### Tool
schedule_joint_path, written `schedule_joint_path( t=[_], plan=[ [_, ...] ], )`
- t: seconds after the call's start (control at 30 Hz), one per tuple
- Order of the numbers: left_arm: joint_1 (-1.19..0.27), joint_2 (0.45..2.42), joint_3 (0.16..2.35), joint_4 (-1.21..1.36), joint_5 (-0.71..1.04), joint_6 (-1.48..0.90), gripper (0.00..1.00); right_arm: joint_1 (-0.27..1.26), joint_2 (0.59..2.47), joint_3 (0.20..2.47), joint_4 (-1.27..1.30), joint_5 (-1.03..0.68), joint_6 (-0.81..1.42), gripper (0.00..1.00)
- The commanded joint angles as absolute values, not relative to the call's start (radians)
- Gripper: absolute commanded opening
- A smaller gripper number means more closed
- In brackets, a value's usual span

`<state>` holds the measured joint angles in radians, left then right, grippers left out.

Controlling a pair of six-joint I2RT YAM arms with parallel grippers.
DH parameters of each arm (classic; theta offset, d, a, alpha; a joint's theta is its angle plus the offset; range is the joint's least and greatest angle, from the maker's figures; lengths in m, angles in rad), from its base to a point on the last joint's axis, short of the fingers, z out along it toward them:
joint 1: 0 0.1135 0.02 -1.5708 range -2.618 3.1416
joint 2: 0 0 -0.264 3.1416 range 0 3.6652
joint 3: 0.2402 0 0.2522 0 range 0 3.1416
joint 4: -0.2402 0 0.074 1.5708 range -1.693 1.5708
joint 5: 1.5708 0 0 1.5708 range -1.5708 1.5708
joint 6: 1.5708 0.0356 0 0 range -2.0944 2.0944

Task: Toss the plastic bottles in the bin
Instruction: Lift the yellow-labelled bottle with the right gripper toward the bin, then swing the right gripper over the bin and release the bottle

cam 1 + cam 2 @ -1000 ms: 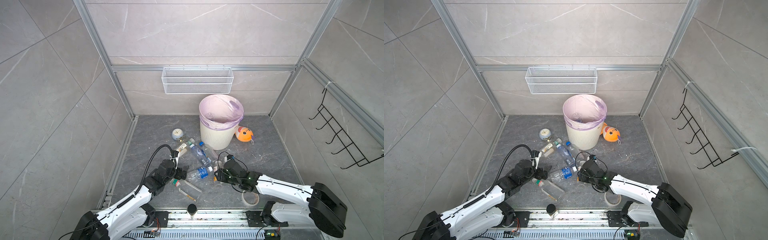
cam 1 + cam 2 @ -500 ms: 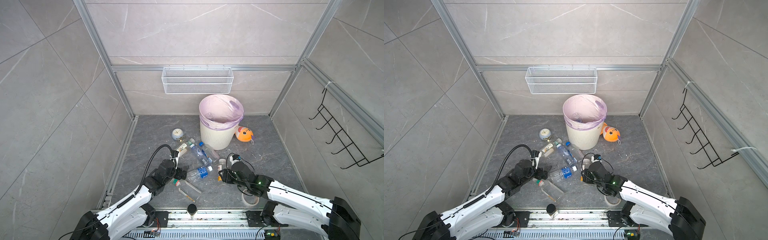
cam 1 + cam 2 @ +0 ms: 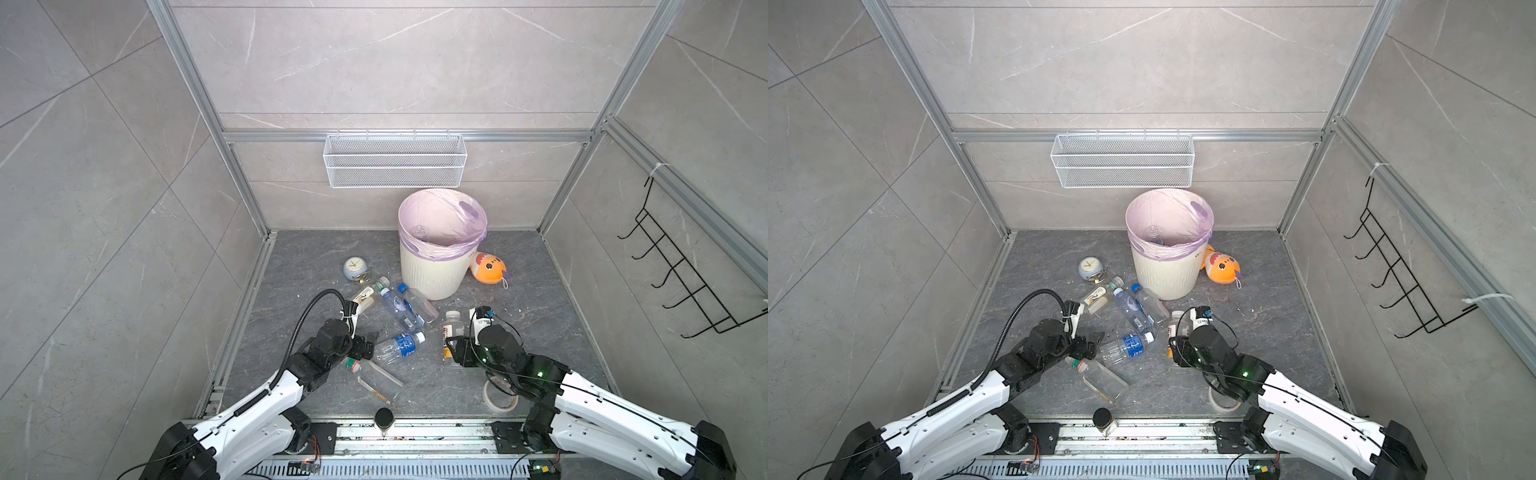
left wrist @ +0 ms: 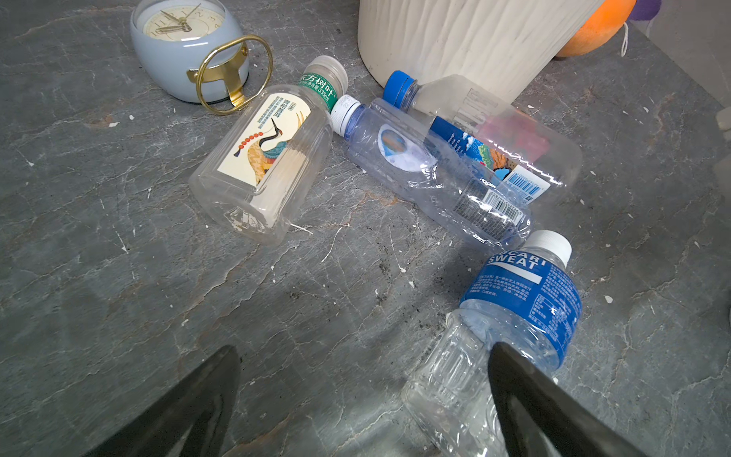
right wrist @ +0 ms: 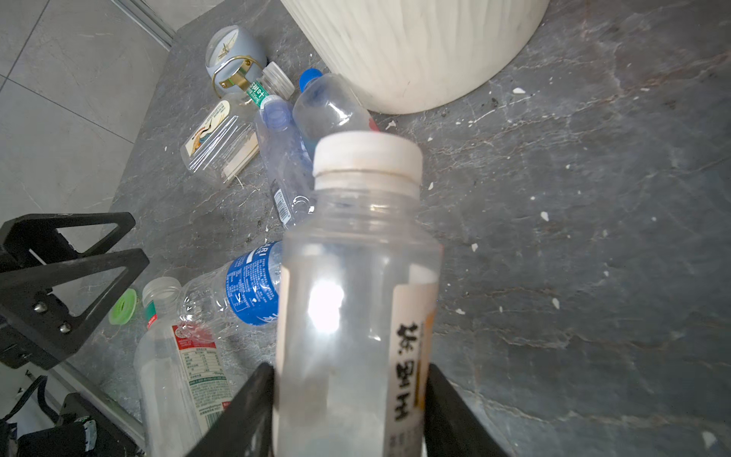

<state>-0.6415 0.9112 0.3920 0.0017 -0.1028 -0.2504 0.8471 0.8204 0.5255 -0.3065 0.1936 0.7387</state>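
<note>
The right pincer [image 5: 350, 376] grips the white-capped bottle [image 5: 356, 277] low on its body, clamped from both sides. In both top views the bottle's long axis runs six to twelve o'clock, cap at twelve, aimed at the bin [image 3: 432, 270], which stands near, at about twelve o'clock from that pincer. The left pincer [image 4: 364, 350] gapes wide beside the blue-labelled bottle [image 4: 522, 292], which lies at its three o'clock.

A white-capped bottle [image 5: 356, 296] fills the gap between the right fingers [image 5: 245, 411]. Ahead of them bare surface [image 5: 573, 237] runs open up to the wall of the bin [image 5: 415, 47]; to their left other bottles [image 5: 277, 158] crowd. Between the left fingers [image 4: 190, 407] the surface is free; a blue-labelled bottle [image 4: 522, 300] lies just beside one, and a crane-label bottle [image 4: 261, 158] and clear bottle [image 4: 427, 178] lie ahead.
</note>
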Motion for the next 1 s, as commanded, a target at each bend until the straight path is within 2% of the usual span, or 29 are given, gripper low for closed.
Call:
schedule_joint_path(
  t=[0.0, 0.57, 0.83, 0.97],
  plan=[
    [-0.644, 0.905, 0.394, 0.035, -0.101, -0.227, 1.0, 0.853, 0.785, 0.579, -0.354, 0.244, 0.696, 0.55],
    [-0.644, 0.904, 0.395, 0.035, -0.101, -0.226, 1.0, 0.853, 0.743, 0.783, -0.466, 0.327, 0.552, 0.54],
    [-0.643, 0.9, 0.394, 0.034, -0.104, -0.227, 1.0, 0.853, 0.827, 0.985, -0.497, 0.368, 0.453, 0.52],
    [-0.644, 0.9, 0.394, 0.033, -0.104, -0.225, 1.0, 0.832, 0.955, 1.171, -0.53, 0.408, 0.378, 0.5]
  ],
)
